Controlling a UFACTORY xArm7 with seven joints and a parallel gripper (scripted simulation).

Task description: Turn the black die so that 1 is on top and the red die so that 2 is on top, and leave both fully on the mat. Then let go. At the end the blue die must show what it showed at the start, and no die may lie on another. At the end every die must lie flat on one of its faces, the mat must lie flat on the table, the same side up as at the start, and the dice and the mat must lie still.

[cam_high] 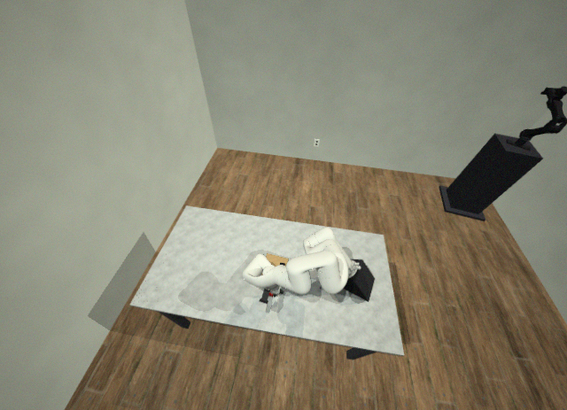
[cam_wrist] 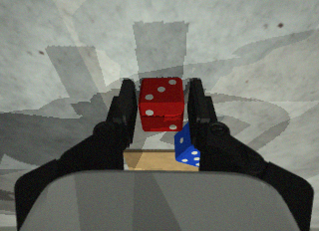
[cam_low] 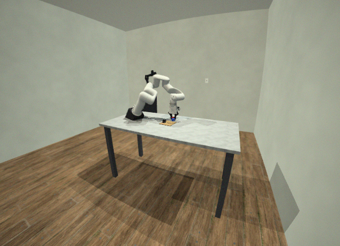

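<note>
Wrist view: the red die (cam_high: 271,294) (cam_low: 173,117) (cam_wrist: 160,94) is sitting between the parted, empty gripper's (cam_high: 272,297) (cam_low: 173,118) (cam_wrist: 160,87) fingers; the blue die (cam_low: 173,119) (cam_wrist: 185,150) is crowding its five o'clock!

Lab-like room, robot arm (cam_high: 315,264) (cam_low: 148,96) on table (cam_high: 220,241) (cam_low: 203,133)

The red die (cam_high: 271,294) (cam_wrist: 160,103) has white pips.
</note>
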